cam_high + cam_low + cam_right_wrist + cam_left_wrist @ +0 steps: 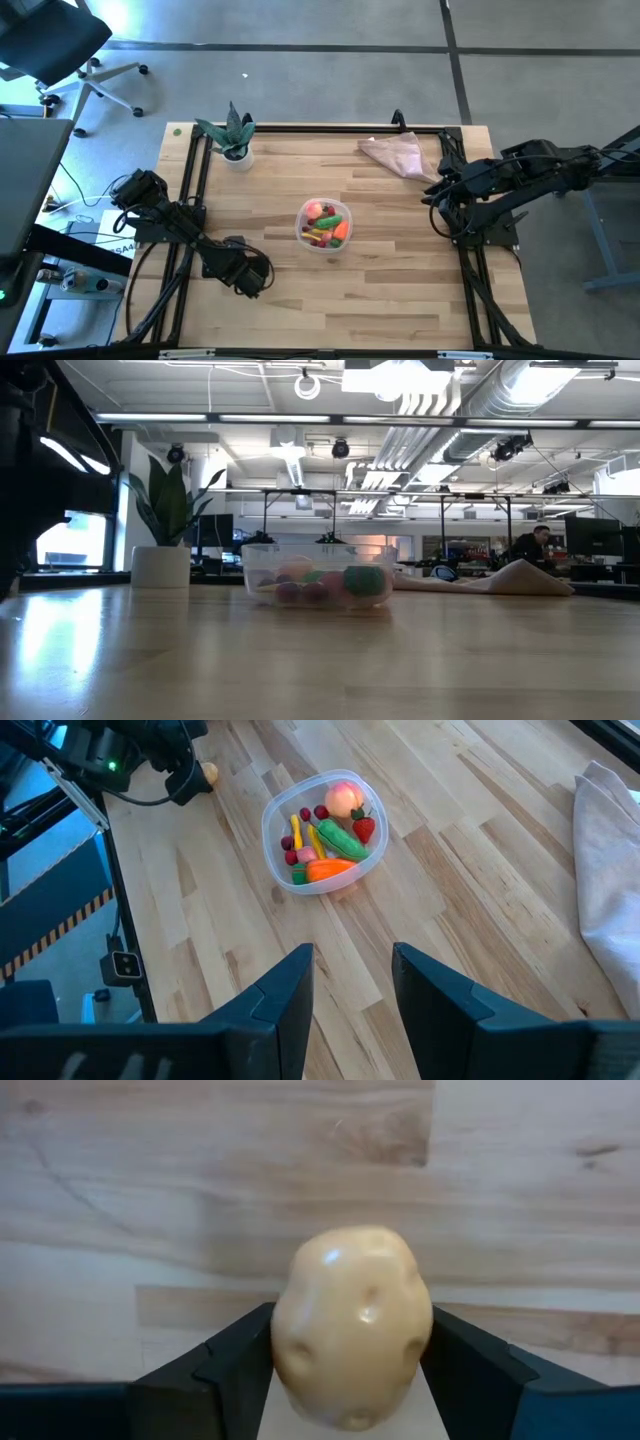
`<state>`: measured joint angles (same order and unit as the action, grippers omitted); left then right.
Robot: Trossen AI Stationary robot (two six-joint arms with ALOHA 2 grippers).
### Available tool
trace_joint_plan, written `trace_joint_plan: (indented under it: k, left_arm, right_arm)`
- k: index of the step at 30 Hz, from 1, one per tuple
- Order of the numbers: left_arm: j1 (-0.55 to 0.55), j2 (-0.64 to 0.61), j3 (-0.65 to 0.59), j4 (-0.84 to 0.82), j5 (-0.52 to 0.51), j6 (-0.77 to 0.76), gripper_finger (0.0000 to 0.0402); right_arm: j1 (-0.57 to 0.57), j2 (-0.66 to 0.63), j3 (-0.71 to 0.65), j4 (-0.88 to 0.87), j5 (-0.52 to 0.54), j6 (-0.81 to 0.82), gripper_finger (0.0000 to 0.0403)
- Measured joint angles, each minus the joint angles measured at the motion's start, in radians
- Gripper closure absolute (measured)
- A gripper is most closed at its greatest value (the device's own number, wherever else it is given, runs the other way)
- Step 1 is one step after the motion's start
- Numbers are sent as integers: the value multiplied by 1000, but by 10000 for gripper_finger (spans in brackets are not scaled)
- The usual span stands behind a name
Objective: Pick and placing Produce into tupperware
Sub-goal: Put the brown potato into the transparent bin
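Bare table (400,290) (around tupperware (324,226))

Bright, even light falls from overhead: in the low view, ceiling strip lights (150,417) run across the room, and a window (70,540) glows blown-out at the left. The table (320,660) shows a pale sheen there, brightest at the near left. That view is soft, with the tupperware (317,577) and its contents hazy. From above, shadows are faint and short. In the left wrist view, the potato (352,1325) carries small glossy highlights, and the wood behind it looks slightly washed.
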<state>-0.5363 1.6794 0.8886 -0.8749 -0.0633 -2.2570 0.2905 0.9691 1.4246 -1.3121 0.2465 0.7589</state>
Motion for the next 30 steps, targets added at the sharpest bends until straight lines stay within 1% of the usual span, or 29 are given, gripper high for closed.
trace_joint_plan:
  k: [6,10,15,17,19,21,23,26,30]
  left_arm:
    - [0,0,0,6,-55,0,199]
    - [0,-4,3,20,-119,0,199]
    - [1,-23,42,-6,-261,0,184]
    - [14,-35,62,-19,-328,11,184]
    - [36,-61,91,-45,-395,58,189]
    - [72,-85,128,-41,-458,145,197]
    - [120,-102,173,-46,-494,266,202]
    - [214,-108,268,-41,-496,501,201]
    - [346,-98,406,6,-449,879,187]
  right_arm:
    - [0,0,0,0,0,0,272]
    - [0,0,0,0,0,0,272]
    - [0,0,0,0,0,0,272]
    - [0,0,0,0,0,0,272]
    - [0,0,0,0,0,0,272]
    - [0,0,0,0,0,0,272]
    - [0,0,0,0,0,0,272]
    - [0,0,0,0,0,0,272]
    - [0,0,0,0,0,0,272]
